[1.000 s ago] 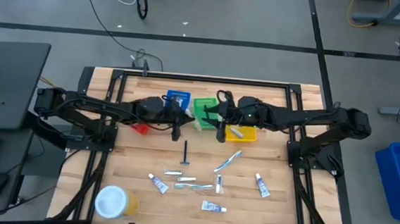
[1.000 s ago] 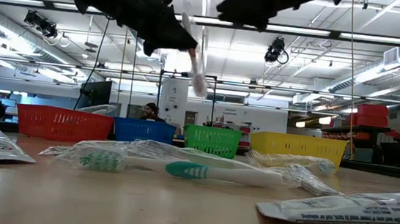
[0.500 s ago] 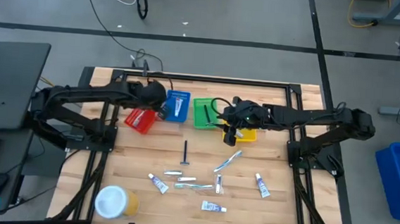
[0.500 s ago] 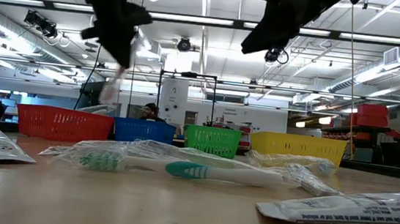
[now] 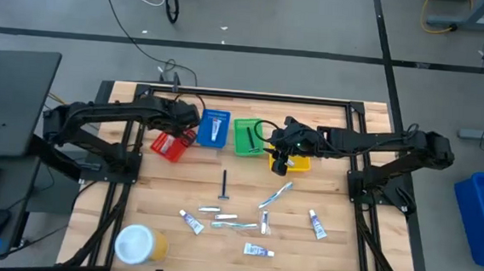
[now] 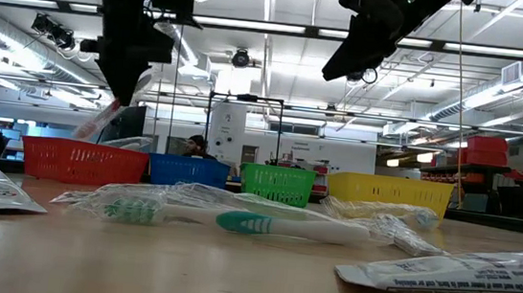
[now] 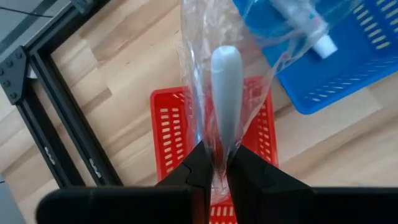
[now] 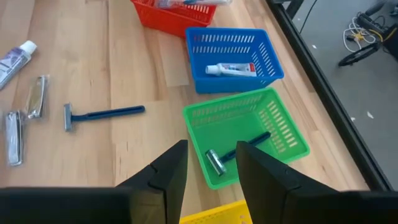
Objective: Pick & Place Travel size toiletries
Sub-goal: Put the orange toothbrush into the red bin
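Observation:
My left gripper (image 5: 188, 132) hangs over the red bin (image 5: 169, 146), shut on a pale toothbrush in a clear wrapper (image 7: 225, 93). In the low view the toothbrush (image 6: 100, 121) slants down to the red bin's rim (image 6: 84, 161). My right gripper (image 5: 280, 160) is open and holds nothing, at the yellow bin's (image 5: 298, 163) left end. The other toiletries lie flat on the table: a dark blue razor (image 5: 224, 184), a wrapped toothbrush (image 5: 276, 194) and several small tubes (image 5: 255, 250). The blue bin (image 8: 231, 68) holds a tube, the green bin (image 8: 245, 146) a razor. My left gripper pinches the wrapped toothbrush between its two fingers (image 7: 200, 167) at one end of the handle (image 7: 219, 149), through the clear wrapper. The fingers point down from above. The toothbrush is lifted off the table and hangs tilted below them, its free end at the red bin.
Four small bins stand in a row along the far side: red, blue, green, yellow. A big white-lidded yellow jar (image 5: 136, 244) stands near the table's near left corner. A black frame (image 7: 37, 118) runs along the table's edge beside the red bin.
My left gripper has carried the wrapped toothbrush from in front of the blue bin toward the table's left and far edge, to above the red bin, and the toothbrush now hangs lower. My right gripper has shifted slightly right, from the green bin toward the yellow one.

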